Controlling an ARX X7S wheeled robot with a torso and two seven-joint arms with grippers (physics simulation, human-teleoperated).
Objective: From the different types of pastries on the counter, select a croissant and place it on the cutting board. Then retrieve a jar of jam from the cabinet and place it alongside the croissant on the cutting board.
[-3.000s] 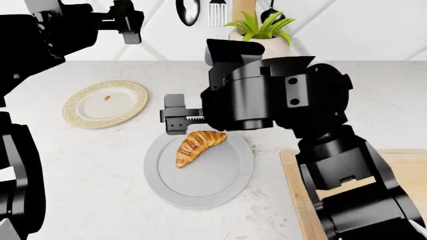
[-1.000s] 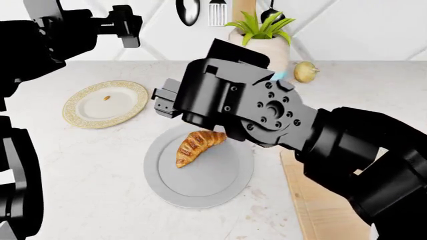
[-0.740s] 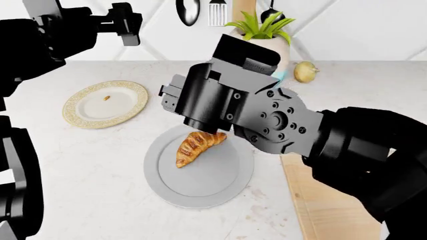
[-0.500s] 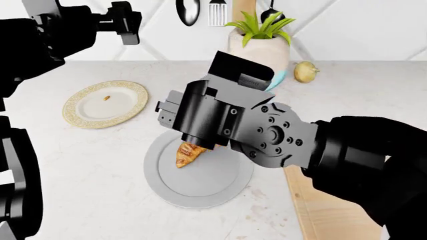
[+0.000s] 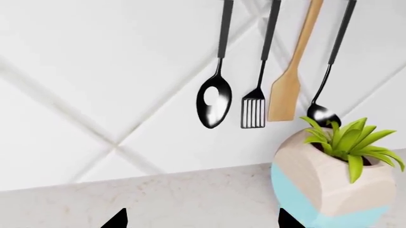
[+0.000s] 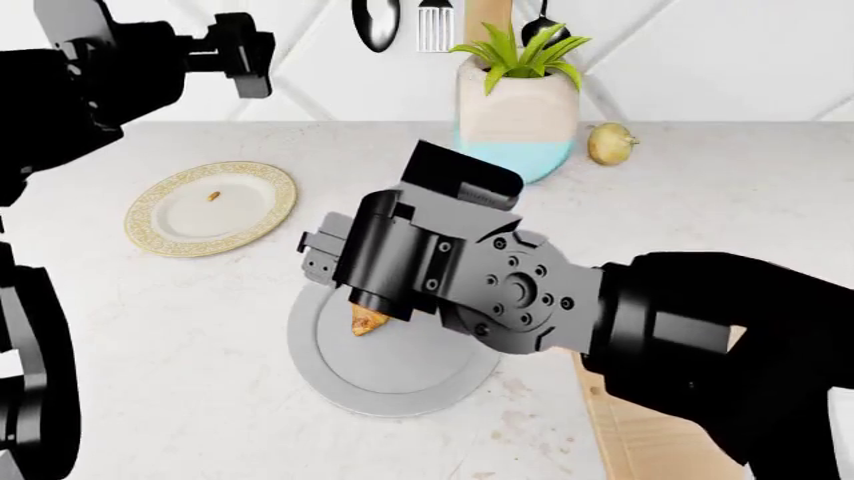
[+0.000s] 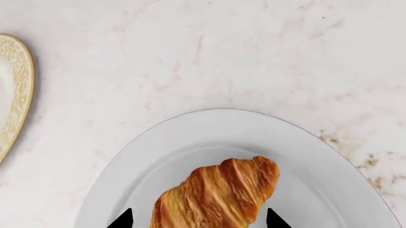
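No readable writing or labels anywhere that we can make out. In the head view our right pincer (image 6: 350, 305) is low over the grey plate (image 6: 400, 380) on the white table (image 6: 174, 330), covering most of the croissant (image 6: 367, 321); only one golden tip pokes out below it. The right wrist view shows the croissant (image 7: 219, 197) lying on the plate (image 7: 190, 137) with the two dark fingertips (image 7: 121, 219) spread to either side of it, apart from the pastry, so the pincer is wide open and grips nothing. Whether the tips touch the plate, we cannot tell.

Our left pincer (image 6: 240, 52) is raised near the back wall, well apart from the plates; its jaws are too dark to read in the head view, and the left wrist view only shows two fingertip corners at the frame edge, so we cannot tell how it stands.

A strip of the cutting board (image 6: 641, 435) shows on the right side of the table, mostly behind the right arm. The gold-rimmed plate (image 6: 211, 208) sits to the left, with a small crumb on it. A plant vase (image 6: 514, 110) and a yellowish fruit (image 6: 611, 143) stand at the back. A spoon (image 5: 214, 99), slotted turner (image 5: 254, 111), wooden spatula (image 5: 286, 95) and ladle (image 5: 323, 114) hang on the wall.
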